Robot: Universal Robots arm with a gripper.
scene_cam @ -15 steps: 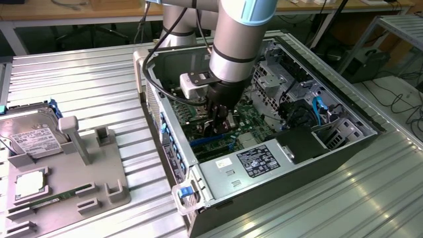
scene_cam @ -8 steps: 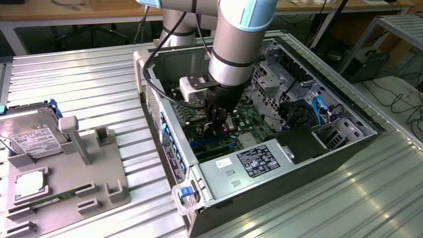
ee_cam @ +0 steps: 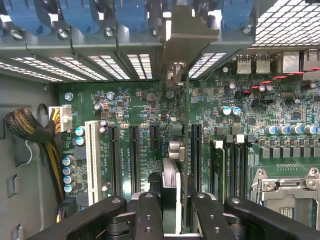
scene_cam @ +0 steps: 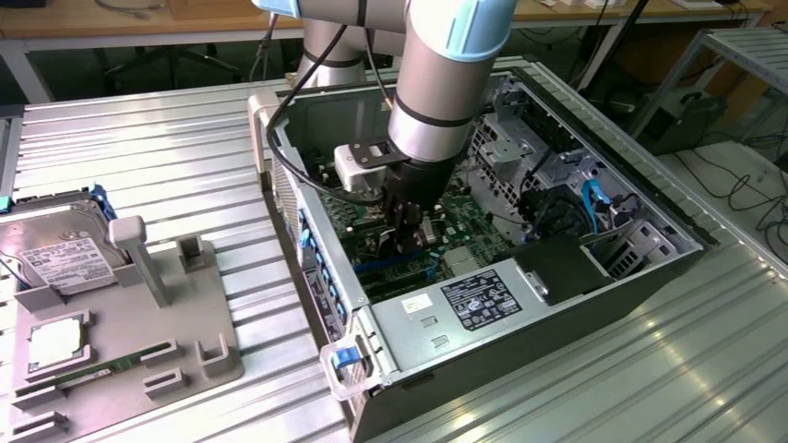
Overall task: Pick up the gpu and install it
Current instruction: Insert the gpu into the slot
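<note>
The gripper (ee_cam: pixel 170 200) fingers (ee_cam: pixel 148 215) are pinching the gpu (ee_cam: pixel 170 180) edge-on over the motherboard (ee_cam: pixel 140 105) inside the computer case (scene_cam: pixel 493 314).

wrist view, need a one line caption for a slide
Pincer holds the gpu edge-on above the green motherboard, lined up along its expansion slots.

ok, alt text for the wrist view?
The black gripper holds the thin gpu card edge-on above the green motherboard, roughly in line with its black expansion slots. Beyond stands the case's perforated grey rear wall with blue slot clips.
</note>
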